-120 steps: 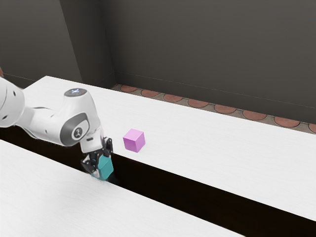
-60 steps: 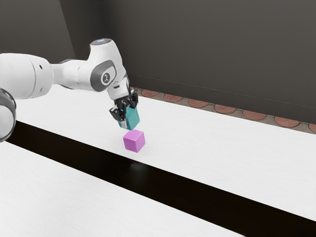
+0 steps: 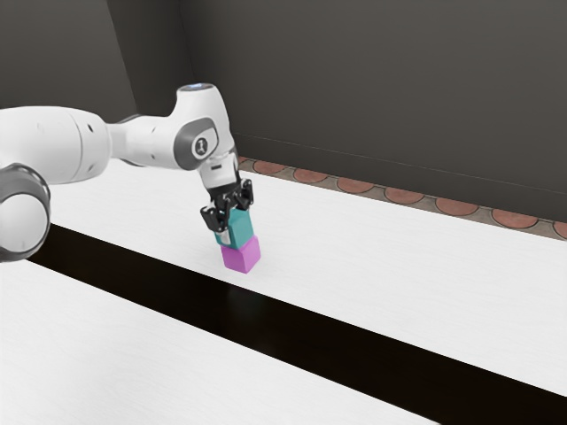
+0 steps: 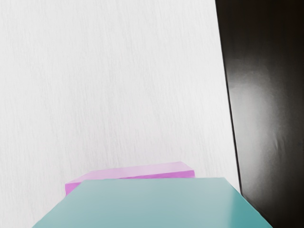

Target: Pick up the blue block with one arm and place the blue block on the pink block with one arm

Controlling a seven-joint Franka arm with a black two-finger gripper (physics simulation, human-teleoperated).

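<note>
Placement step. Left of centre in the exterior view, the pincer (image 3: 229, 218) is closed on the blue block (image 3: 234, 232), fingers pressing two opposite sides. The block appears seated on the pink block (image 3: 241, 257), which stands on the white worktop (image 3: 399, 257). Judged next move: part the fingers, then withdraw straight upward without nudging the stack.

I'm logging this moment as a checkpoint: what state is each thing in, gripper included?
gripper: shut on the blue block, fingers on two sides.
blue block: held, upright, resting on top of the pink block.
pink block: standing on the white table, under the blue block.
</note>
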